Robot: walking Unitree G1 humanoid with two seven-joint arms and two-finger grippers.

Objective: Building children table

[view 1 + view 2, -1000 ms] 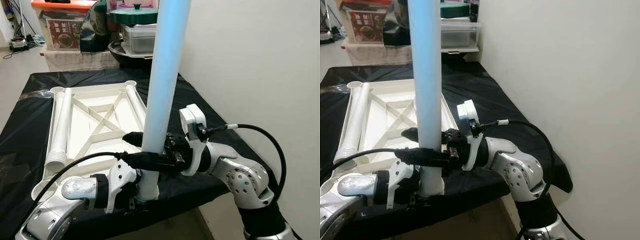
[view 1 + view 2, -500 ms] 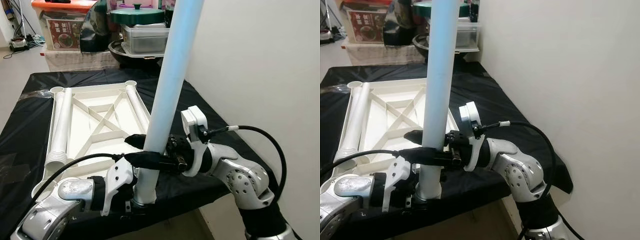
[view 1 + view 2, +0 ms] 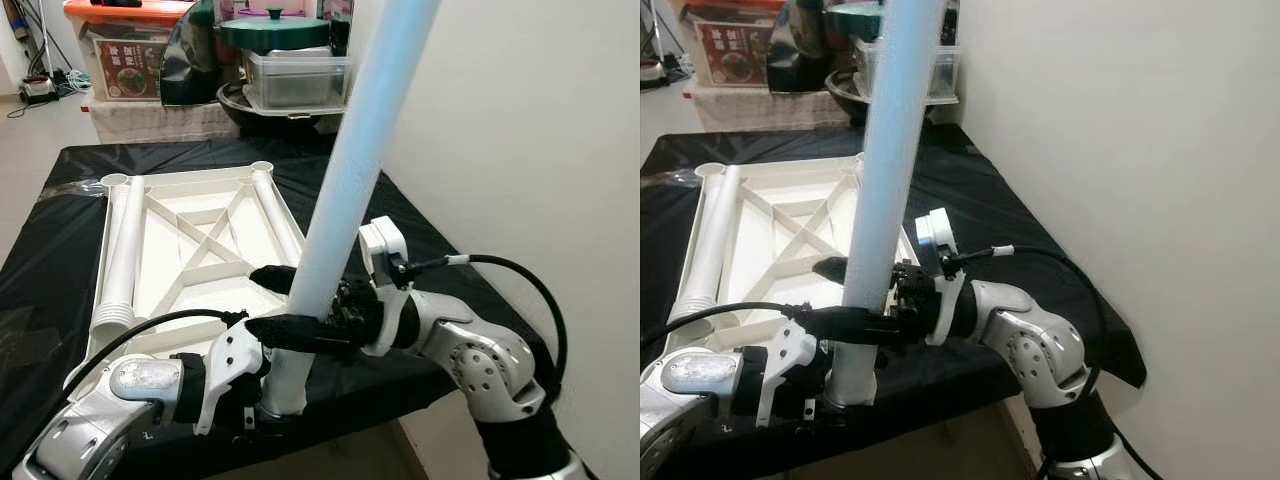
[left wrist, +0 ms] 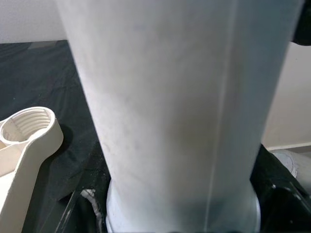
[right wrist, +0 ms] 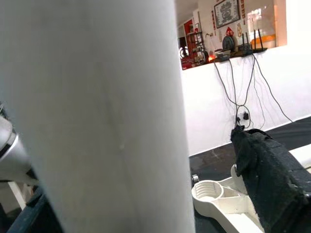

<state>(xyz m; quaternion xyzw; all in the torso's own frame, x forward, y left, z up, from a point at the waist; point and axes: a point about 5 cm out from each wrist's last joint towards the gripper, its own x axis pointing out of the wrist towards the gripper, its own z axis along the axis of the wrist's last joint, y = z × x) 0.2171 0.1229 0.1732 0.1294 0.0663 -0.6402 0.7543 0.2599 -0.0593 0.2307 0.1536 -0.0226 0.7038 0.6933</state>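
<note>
Presently, table (image 3: 60, 180): black-covered, carrying upturned white tabletop (image 3: 190, 235).
Leg (image 3: 345, 190): tilted, foot in the air.
Right end effector (image 3: 285, 300): fingers clamped around leg.
Left end effector (image 3: 262, 385): at leg base, grip indeterminate.
Advice: straighten leg upright before seating it.
</note>
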